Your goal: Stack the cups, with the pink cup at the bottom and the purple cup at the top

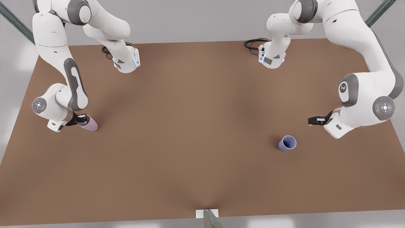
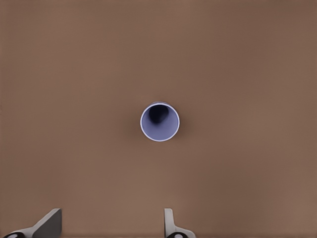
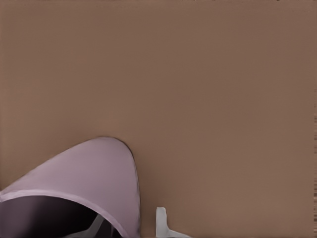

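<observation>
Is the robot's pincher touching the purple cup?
Apart. In the front view, bare table separates the purple cup from the left gripper. The right gripper is at the pink cup.

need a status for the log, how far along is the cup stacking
Early. Nothing is stacked yet. In hand: the right gripper, on the front view's left, has its fingers around the pink cup's rim. The left gripper hangs open above the table, near the upright purple cup, which is untouched. Left: place pink, then nest purple into it.

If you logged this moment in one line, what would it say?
right pincer: shut on pink cup rim | left pincer: open above purple cup | cups unstacked, apart on table
</observation>
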`<state>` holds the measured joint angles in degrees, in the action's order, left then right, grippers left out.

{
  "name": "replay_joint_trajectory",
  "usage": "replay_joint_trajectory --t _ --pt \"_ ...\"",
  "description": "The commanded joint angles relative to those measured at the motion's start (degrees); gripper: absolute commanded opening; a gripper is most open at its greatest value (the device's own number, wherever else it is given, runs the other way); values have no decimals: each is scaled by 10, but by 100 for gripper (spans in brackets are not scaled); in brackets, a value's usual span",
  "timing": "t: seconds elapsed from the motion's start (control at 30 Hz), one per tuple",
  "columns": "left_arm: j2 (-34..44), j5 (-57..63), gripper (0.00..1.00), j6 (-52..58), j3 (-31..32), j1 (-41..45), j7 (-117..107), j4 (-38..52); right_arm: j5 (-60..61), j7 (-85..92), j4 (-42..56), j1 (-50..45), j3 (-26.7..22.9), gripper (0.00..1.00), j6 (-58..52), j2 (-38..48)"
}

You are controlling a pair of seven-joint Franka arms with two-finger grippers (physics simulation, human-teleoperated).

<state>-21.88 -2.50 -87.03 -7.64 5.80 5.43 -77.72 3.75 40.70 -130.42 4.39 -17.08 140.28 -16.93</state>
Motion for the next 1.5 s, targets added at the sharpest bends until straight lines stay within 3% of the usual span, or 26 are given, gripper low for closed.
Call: replay_joint_trajectory --t 0.0,0.1,0.13,0.47,0.5,0.57,0.67,0.77,0.87,1.03,1.17,1.43,1.47 --pt "1 0 100 0 0 0 0 0 3 15 2 0 0 43 -4 1" --pt "1 0 100 0 0 0 1 0 3 10 3 -9 0 23 -4 3" --pt "1 0 100 0 0 0 0 0 3 8 3 -10 0 21 -9 3" --pt "3 0 100 0 0 -1 1 0 2 -98 15 -54 10 21 -83 53" --pt "3 0 100 0 -1 0 0 0 2 -133 17 -69 20 21 -98 59" --pt "2 -1 100 -1 -4 -1 1 0 2 -258 28 -73 109 21 -155 86" --pt "0 -1 100 -3 -4 -1 1 0 49 -475 89 -235 124 21 -189 84" --pt "-1 -1 100 -5 -4 -2 1 0 112 -661 226 -374 123 21 -200 3" --pt "-18 -14 100 -39 -4 -2 1 0 117 -882 442 -481 123 21 -223 -153" --pt "-52 -35 100 -150 -4 -11 30 -39 110 -1108 746 -529 123 21 -233 -408" --pt "-60 -64 100 -328 -6 -11 92 -161 110 -1116 748 -534 101 21 -230 -413" --pt "-87 -88 100 -413 -6 -11 125 -216 110 -1115 765 -537 87 21 -230 -444" --pt "-90 -88 100 -413 -6 -11 125 -216 110 -1115 765 -537 85 36 -235 -444"
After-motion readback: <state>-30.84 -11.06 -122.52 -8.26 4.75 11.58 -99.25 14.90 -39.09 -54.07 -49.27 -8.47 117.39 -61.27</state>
